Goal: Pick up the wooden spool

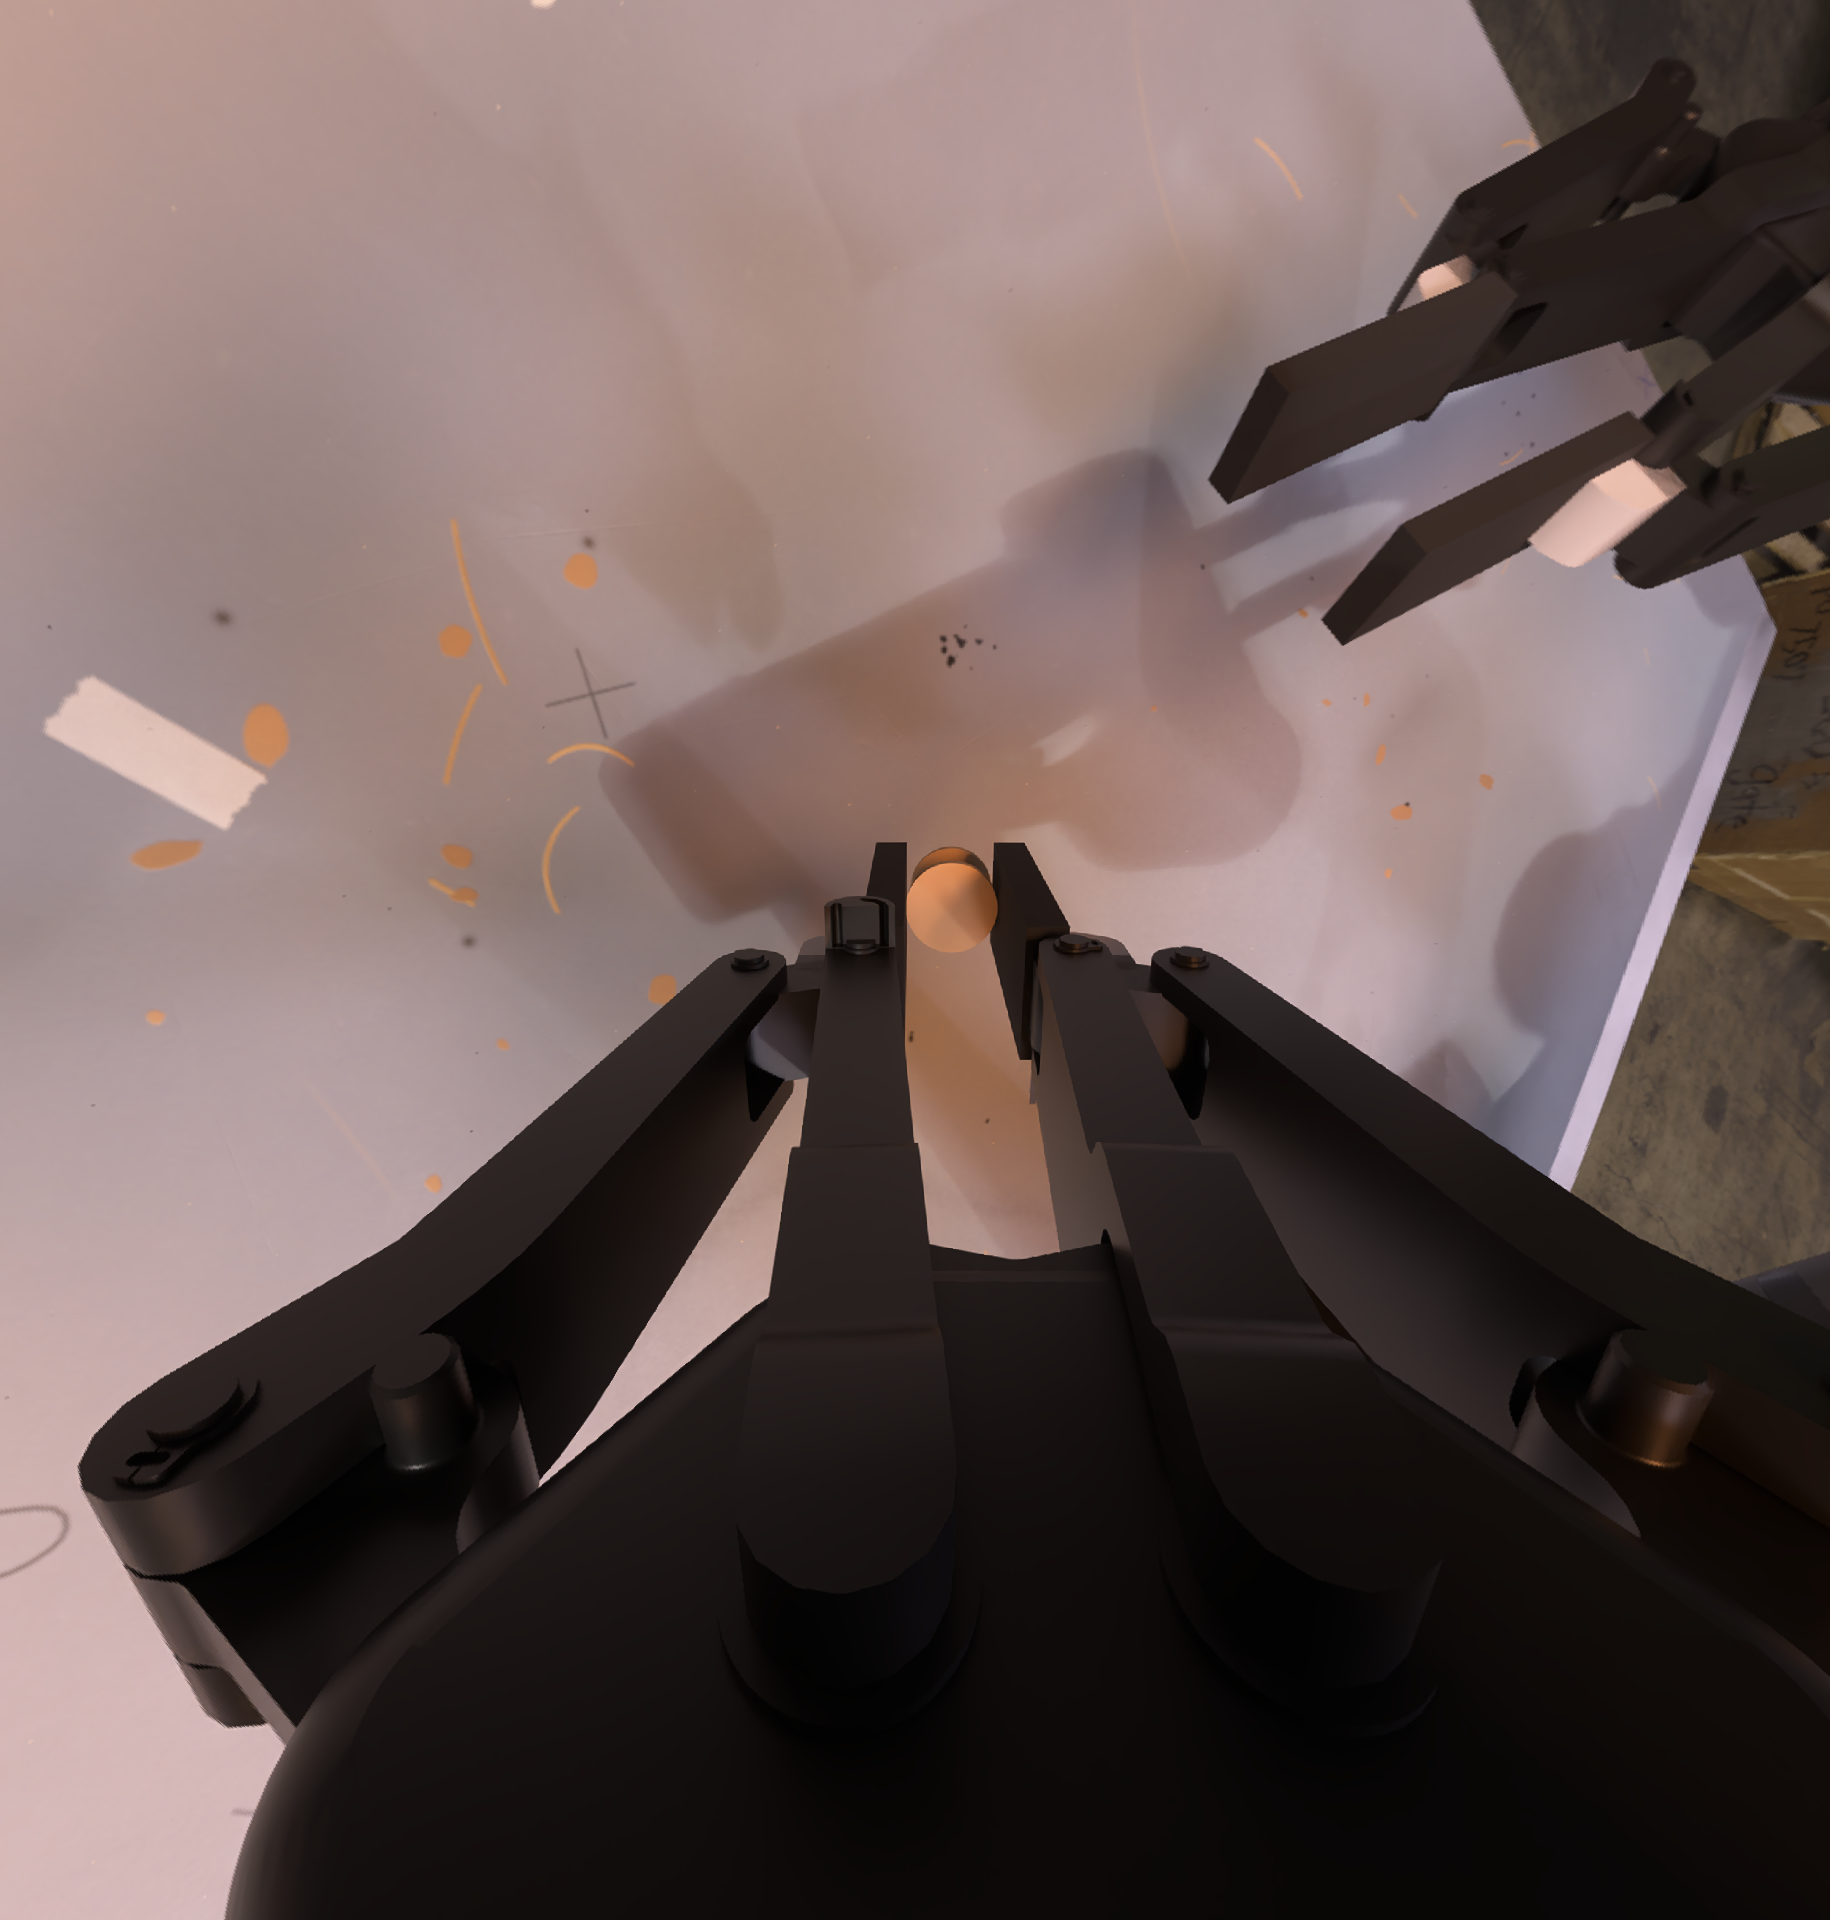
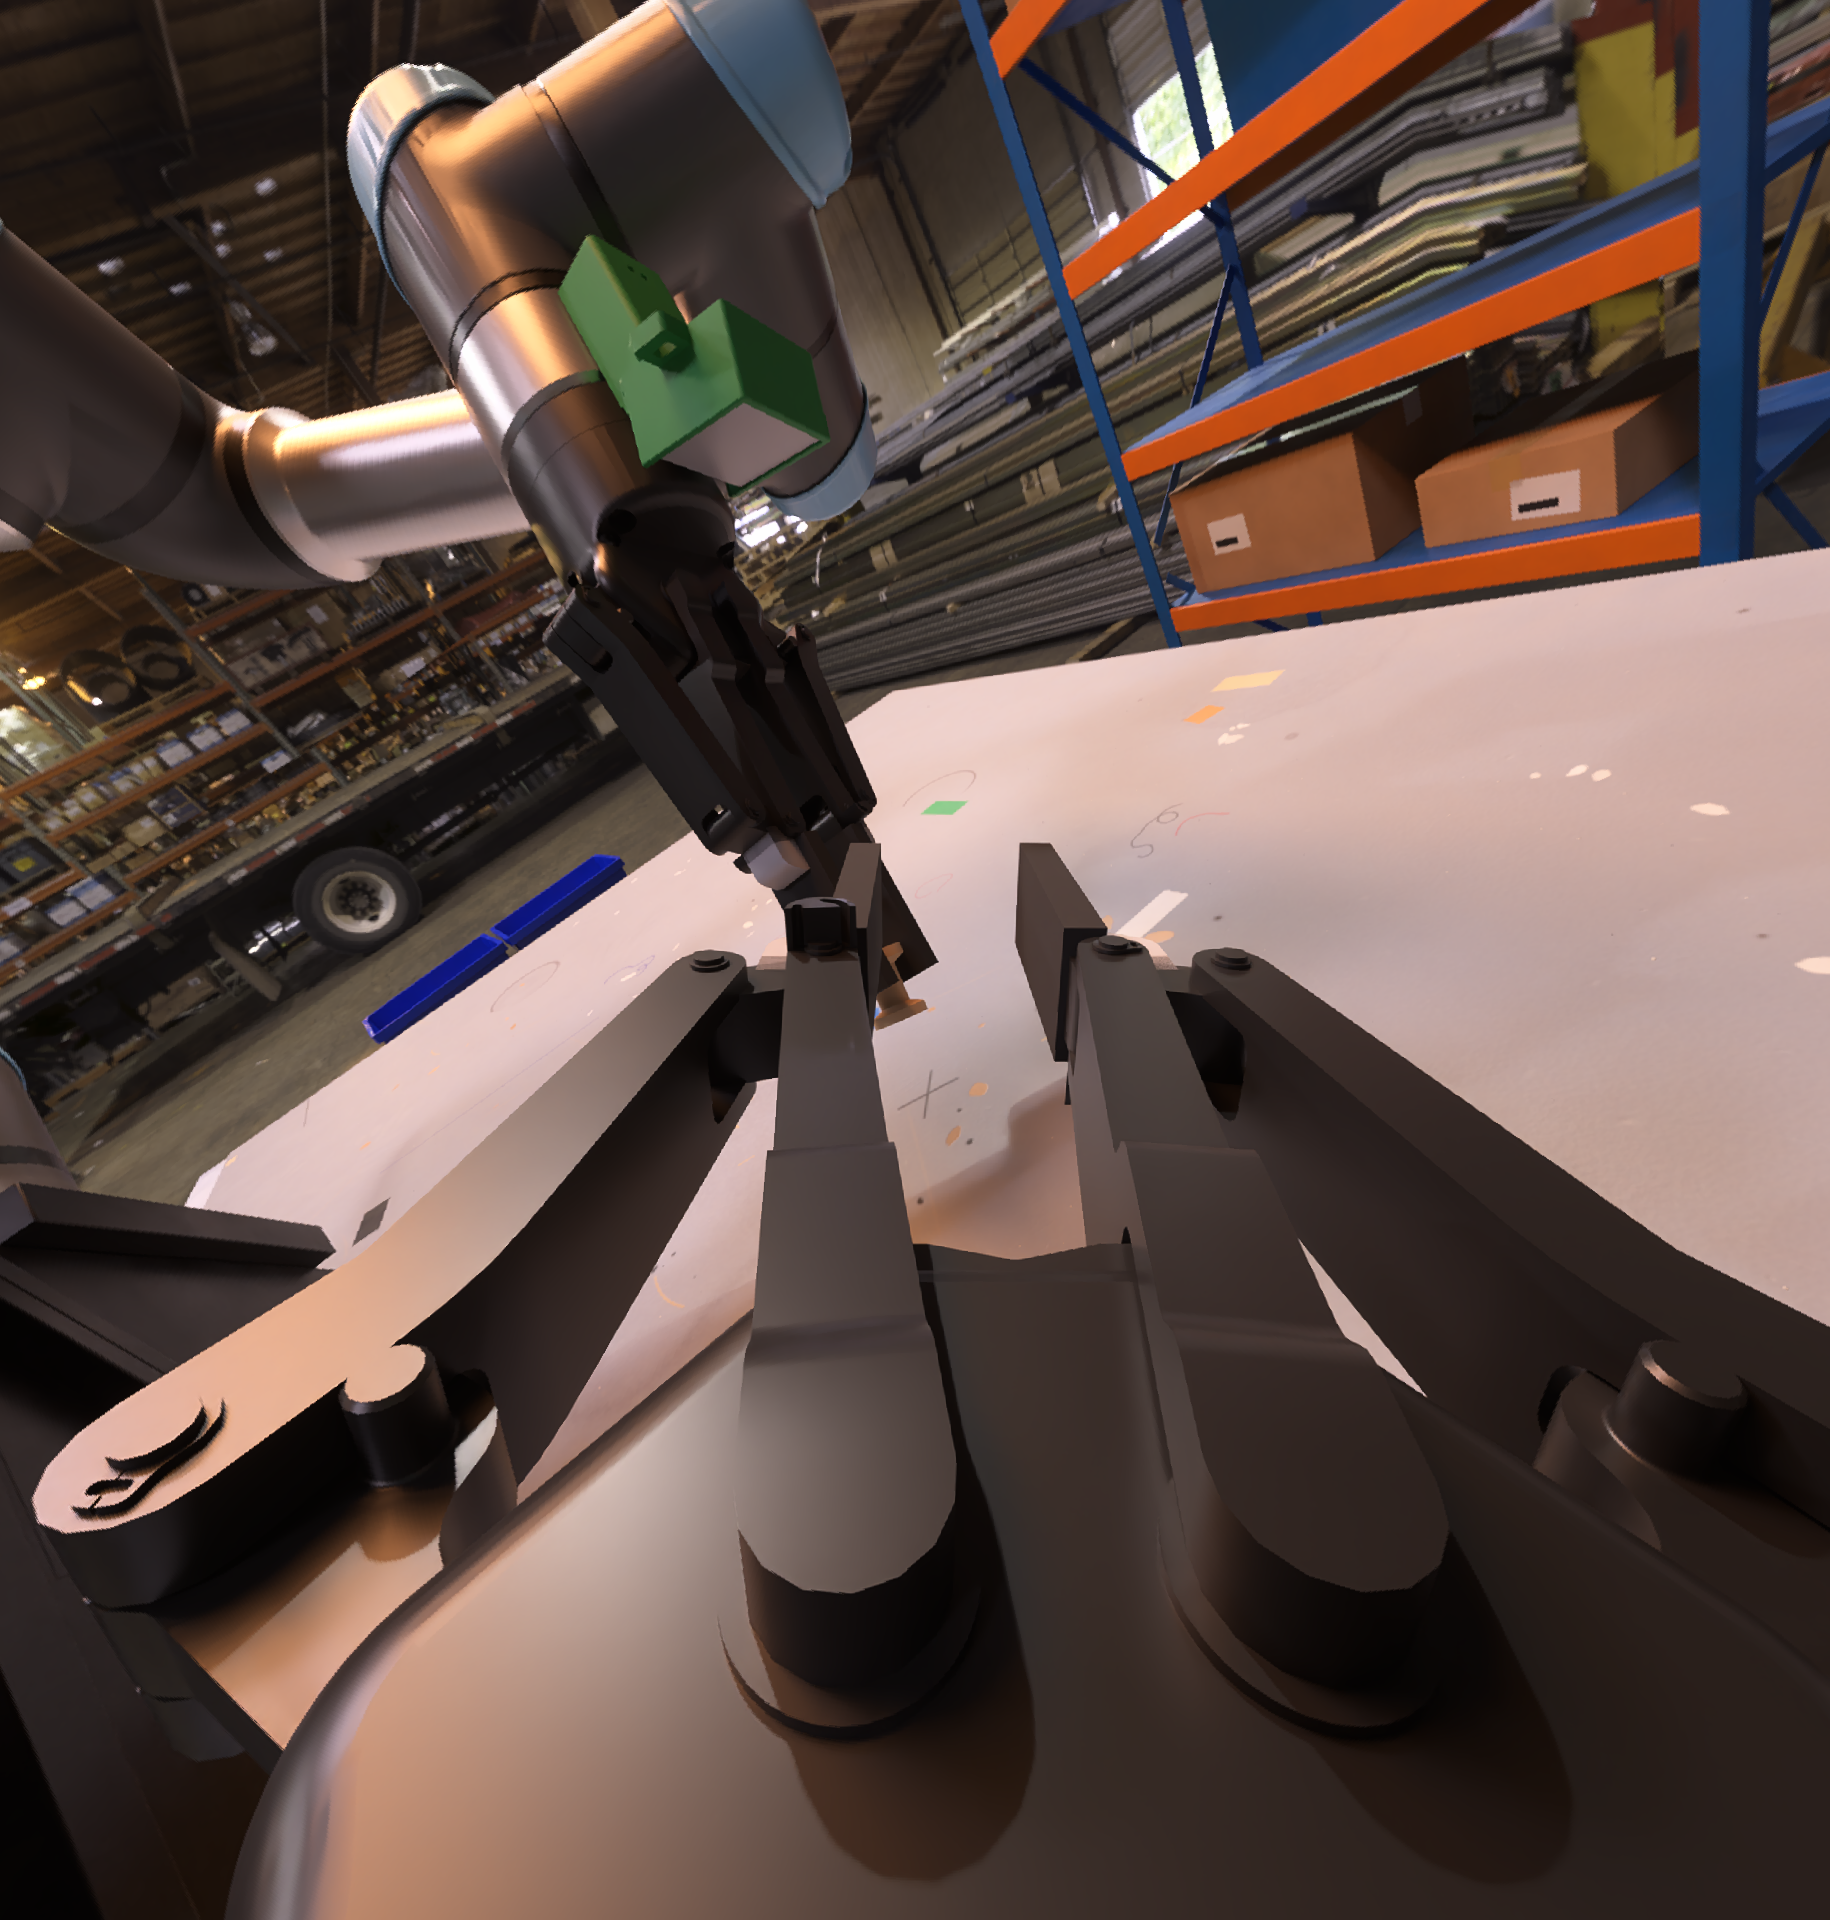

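Spool (image 1: 950,906) sits between my left gripper (image 1: 950,883) fingertips, jaws narrowed onto it so both pads appear to touch its sides; only its round end faces me. From the right wrist view it (image 2: 898,1000) seems just clear of the table (image 1: 371,312), though I can't be sure. My right gripper (image 2: 947,914) hangs well off to the side, partly open and empty. Risk: the hold is out at the tips on a curved surface, so a quick lift or tilt could roll it free.

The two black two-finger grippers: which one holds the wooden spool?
The left gripper: the round tan wooden spool sits between its fingers. The right gripper is open and empty.
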`<move>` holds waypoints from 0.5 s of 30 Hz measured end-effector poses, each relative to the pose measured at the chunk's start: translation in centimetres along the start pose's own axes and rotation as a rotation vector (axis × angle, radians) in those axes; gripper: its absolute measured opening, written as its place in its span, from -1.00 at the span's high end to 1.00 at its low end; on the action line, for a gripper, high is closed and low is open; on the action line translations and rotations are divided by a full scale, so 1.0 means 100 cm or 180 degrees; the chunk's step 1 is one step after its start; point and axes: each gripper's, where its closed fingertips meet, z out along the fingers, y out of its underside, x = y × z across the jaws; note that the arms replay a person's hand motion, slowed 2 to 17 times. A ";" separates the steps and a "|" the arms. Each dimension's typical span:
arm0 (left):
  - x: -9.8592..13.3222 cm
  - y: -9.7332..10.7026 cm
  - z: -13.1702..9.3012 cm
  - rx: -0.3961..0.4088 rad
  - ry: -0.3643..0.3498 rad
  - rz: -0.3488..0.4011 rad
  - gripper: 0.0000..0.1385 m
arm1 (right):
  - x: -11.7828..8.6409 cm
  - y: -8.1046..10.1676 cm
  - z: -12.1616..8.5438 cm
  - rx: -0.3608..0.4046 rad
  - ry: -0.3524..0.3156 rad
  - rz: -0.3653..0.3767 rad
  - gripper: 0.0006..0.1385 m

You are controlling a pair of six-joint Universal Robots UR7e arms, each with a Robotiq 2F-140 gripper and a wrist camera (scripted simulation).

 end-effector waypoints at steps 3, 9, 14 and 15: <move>-0.007 0.003 0.006 -0.0031 -0.0050 -0.0028 0.68 | 0.000 0.004 0.003 -0.0079 0.0006 0.0002 0.50; -0.021 0.008 0.019 -0.0107 -0.0170 -0.0042 0.68 | 0.001 0.010 0.009 -0.0206 0.0029 -0.0018 0.49; -0.035 0.014 0.027 -0.0213 -0.0332 -0.0050 0.68 | 0.001 0.014 0.013 -0.0274 0.0052 -0.0048 0.49; -0.038 0.014 0.029 -0.0234 -0.0374 -0.0044 0.68 | 0.001 0.015 0.014 -0.0286 0.0057 -0.0052 0.49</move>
